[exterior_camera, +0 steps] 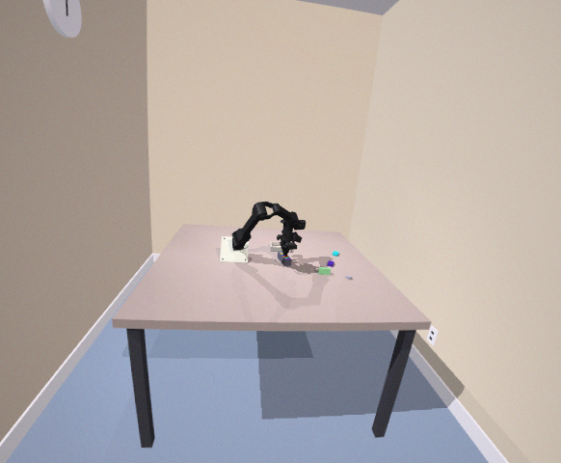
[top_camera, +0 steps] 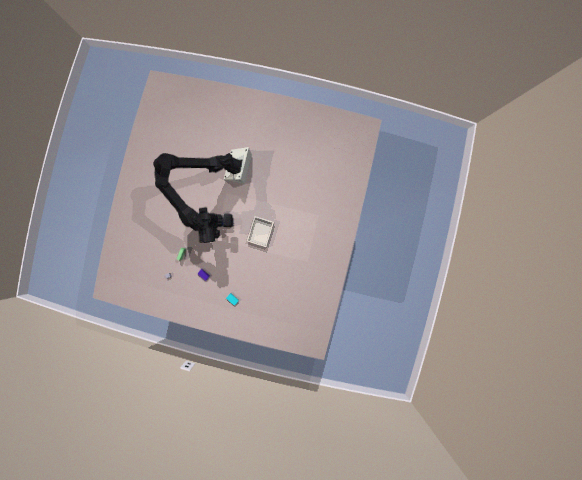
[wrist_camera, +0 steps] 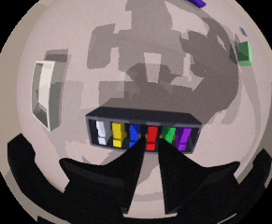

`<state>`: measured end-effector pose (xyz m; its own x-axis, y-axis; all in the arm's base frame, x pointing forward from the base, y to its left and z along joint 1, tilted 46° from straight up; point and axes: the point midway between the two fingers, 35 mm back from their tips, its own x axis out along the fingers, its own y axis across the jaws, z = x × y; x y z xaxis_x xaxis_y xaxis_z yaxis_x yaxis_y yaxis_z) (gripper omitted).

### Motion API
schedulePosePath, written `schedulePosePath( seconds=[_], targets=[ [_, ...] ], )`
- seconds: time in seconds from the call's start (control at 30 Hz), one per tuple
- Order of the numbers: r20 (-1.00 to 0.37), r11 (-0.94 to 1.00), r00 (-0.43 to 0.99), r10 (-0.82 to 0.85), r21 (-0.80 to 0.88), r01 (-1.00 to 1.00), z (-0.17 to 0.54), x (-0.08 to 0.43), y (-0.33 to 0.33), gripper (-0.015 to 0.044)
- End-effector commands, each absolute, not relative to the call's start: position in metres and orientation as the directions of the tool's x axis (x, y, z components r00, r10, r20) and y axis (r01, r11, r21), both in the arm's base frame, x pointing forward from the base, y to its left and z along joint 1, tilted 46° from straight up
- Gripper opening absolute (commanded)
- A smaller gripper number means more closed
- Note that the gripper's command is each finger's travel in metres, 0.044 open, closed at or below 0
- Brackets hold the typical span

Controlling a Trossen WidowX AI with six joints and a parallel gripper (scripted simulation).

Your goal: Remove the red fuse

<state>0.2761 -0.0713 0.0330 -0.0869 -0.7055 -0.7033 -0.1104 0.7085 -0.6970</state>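
Plainly, no brand, label or writing can be read in any view; the wall clock (exterior_camera: 64,14) at 11 o'clock of the exterior view shows a single hand and no numerals.

Only the wrist view shows the fuses. The dark fuse block (wrist_camera: 145,115) sits at centre with six in a row: white (wrist_camera: 101,133), yellow (wrist_camera: 117,134), blue (wrist_camera: 135,134), the red fuse (wrist_camera: 150,138), green (wrist_camera: 168,133) and purple (wrist_camera: 183,138). The red fuse stands seated in its slot. The gripper (wrist_camera: 150,148) reaches in from 6 o'clock, its two fingers a narrow way apart, one tip on each side of the red fuse and clamped on nothing (whether a tip brushes the neighbouring fuses is hard to judge here).

From the top view the arm hides the block entirely. That view does show the tray (top_camera: 250,232) on the surface (top_camera: 291,170), just at 3 o'clock of the gripper, and the pale base plate (top_camera: 242,155) at 12 o'clock.

Loose pieces lie near: a green block (top_camera: 180,254) at 7 o'clock of the gripper, a purple block (top_camera: 203,274) at 6 o'clock, a cyan block (top_camera: 232,299) further toward 5 o'clock, and a small grey item (top_camera: 167,276). A wall outlet (top_camera: 186,365) sits below the surface's edge.
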Motion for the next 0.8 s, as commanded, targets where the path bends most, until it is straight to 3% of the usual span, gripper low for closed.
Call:
schedulePosePath(
  seconds=[0.0,0.33,0.77],
  targets=[
    [-0.701,0.706,-0.086,-0.708,-0.698,-0.116,0.0307,0.2761,-0.0734,0.0068],
    [-0.701,0.706,-0.086,-0.708,-0.699,-0.116,0.0265,0.2755,-0.0777,0.0068],
    [-0.703,0.708,-0.088,-0.706,-0.697,-0.11,0.0277,0.2754,-0.077,0.0]
  ],
)
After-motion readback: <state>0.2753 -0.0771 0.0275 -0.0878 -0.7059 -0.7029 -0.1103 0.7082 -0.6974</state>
